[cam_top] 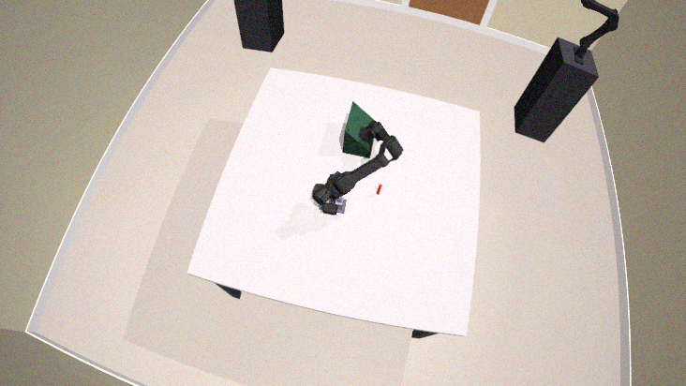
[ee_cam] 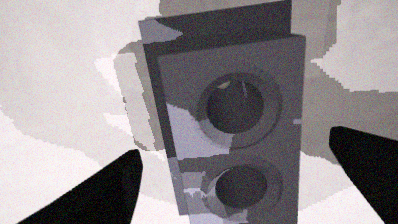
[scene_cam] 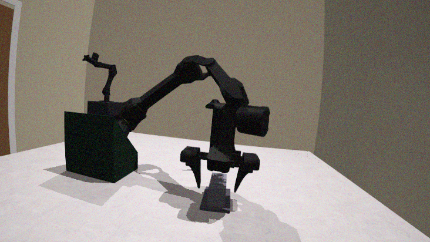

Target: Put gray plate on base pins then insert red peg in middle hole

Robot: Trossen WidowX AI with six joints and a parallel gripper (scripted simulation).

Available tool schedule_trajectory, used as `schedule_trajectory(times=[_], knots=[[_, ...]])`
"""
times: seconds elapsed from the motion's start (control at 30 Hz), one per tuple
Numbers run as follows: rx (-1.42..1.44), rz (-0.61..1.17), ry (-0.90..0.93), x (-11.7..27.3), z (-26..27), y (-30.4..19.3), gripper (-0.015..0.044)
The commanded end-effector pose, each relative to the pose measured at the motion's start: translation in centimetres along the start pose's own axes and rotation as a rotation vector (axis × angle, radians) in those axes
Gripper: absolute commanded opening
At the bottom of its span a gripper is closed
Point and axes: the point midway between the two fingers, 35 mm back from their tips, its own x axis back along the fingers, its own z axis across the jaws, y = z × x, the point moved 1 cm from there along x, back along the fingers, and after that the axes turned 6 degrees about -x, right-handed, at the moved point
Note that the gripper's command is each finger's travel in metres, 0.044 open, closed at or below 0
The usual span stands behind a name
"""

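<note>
Claw [cam_top: 330, 209] [scene_cam: 217, 189] [ee_cam: 236, 141] is standing wide apart, one finger either side of the gray plate [cam_top: 339, 200] [scene_cam: 218, 181] [ee_cam: 190, 75], gripping nothing. Plate is sitting over the base [cam_top: 342, 209] [scene_cam: 215, 202] [ee_cam: 225, 27]; wrist view is showing two of its holes, but I can't tell if it's fully down on both pins. Red peg [cam_top: 379, 188] is waiting on the table [cam_top: 408, 268] [scene_cam: 301, 186], well apart from the base.

You're finishing the release, by my read. Before counting it seated, you're wanting the plate's top parallel to the base. If it's rocking or riding high, you're pressing gently over the pins, not at one end. If it's flat, you're backing straight up, keeping both fingers evenly spaced from the sides. Dragging an edge is risking lifting it off a pin. Only then are you going for the peg.
</note>
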Motion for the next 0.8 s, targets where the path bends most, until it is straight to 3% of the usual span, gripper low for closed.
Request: schedule_trajectory(times=[0.0, 0.17, 0.5, 0.77], knots=[[0.002, -0.009, 0.010, 3.6, 0.5, 0.4, 0.0440], [-0.001, -0.005, 0.009, 11.1, 0.0, 0.2, 0.0440], [0.004, -0.005, 0.009, 11.4, 0.3, 0.1, 0.0440], [0.181, -0.011, 0.007, 12.4, -3.2, -9.8, 0.0440]])
